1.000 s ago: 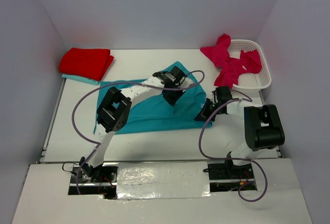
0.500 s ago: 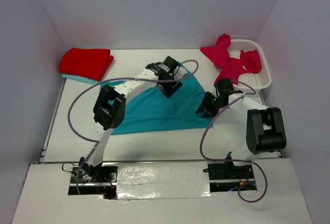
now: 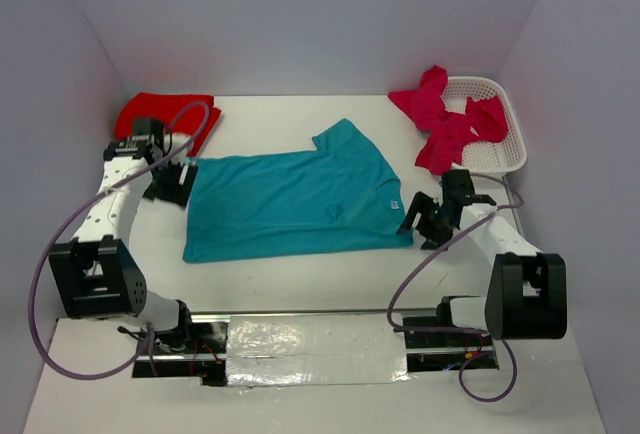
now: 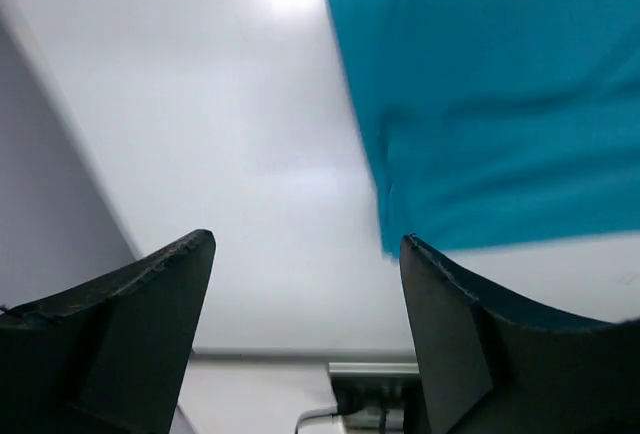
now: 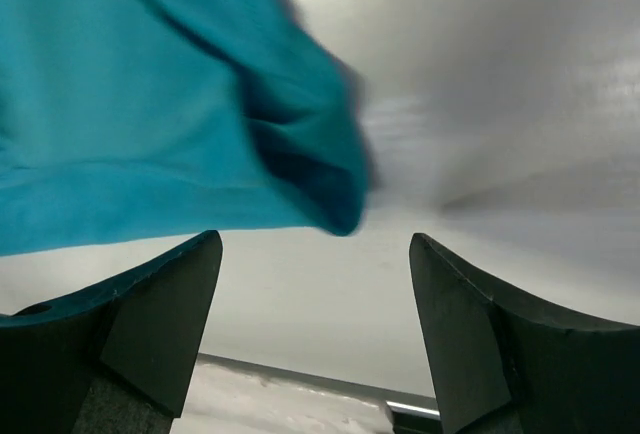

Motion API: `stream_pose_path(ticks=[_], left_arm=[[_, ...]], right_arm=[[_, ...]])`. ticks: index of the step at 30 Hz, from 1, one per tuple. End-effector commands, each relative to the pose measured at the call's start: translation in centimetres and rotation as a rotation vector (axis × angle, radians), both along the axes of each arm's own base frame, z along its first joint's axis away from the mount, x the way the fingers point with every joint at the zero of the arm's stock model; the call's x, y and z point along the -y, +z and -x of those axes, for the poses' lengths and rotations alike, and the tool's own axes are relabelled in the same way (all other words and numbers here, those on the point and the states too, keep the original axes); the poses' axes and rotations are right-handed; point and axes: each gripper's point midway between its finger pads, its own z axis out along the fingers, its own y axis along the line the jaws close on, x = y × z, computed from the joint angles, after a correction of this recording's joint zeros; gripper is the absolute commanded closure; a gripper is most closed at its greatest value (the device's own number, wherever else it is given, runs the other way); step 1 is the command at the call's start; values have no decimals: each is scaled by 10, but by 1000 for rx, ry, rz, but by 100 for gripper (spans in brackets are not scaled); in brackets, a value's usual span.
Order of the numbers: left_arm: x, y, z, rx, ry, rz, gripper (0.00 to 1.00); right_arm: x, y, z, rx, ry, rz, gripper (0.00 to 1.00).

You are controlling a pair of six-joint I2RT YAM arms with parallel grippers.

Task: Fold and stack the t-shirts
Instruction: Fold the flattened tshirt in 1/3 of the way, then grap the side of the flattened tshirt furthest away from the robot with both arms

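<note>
A teal t-shirt [image 3: 295, 199] lies spread flat across the middle of the table. My left gripper [image 3: 172, 182] hovers at the shirt's left edge, open and empty. In the left wrist view the teal t-shirt [image 4: 480, 94] fills the upper right, beyond the open left gripper [image 4: 305, 244]. My right gripper [image 3: 425, 219] sits just off the shirt's right edge, also open. The right wrist view shows a teal t-shirt [image 5: 150, 104] corner ahead of the open right gripper [image 5: 315, 239]. A folded red t-shirt [image 3: 170, 117] rests at the back left. Magenta t-shirts [image 3: 450, 119] hang over the basket.
A white mesh basket [image 3: 505, 149] stands at the back right by the wall. Purple cables loop from both arms over the table. White walls close in the left, back and right sides. The arm bases [image 3: 180, 339] sit on the near strip.
Both grippers have opened and let go of the teal t-shirt. The left arm swung from the middle to the shirt's left edge; the right drew back to the right. The shirt now lies flat.
</note>
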Motion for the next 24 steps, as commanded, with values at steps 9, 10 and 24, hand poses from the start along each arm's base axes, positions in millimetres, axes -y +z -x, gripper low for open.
stream_pose_path(ticks=[9,10,24], left_arm=[[1,-123,83,-428,-24,215,8],[3,-131,84,-461,-28,233,8],[1,-157,92,-536,-54,225,100]], right_arm=[[6,-49,6,-111,-63,-33,28],[5,-49,3,-105,-63,-43,30],[-8,-48,45,-187,-38,-101,100]])
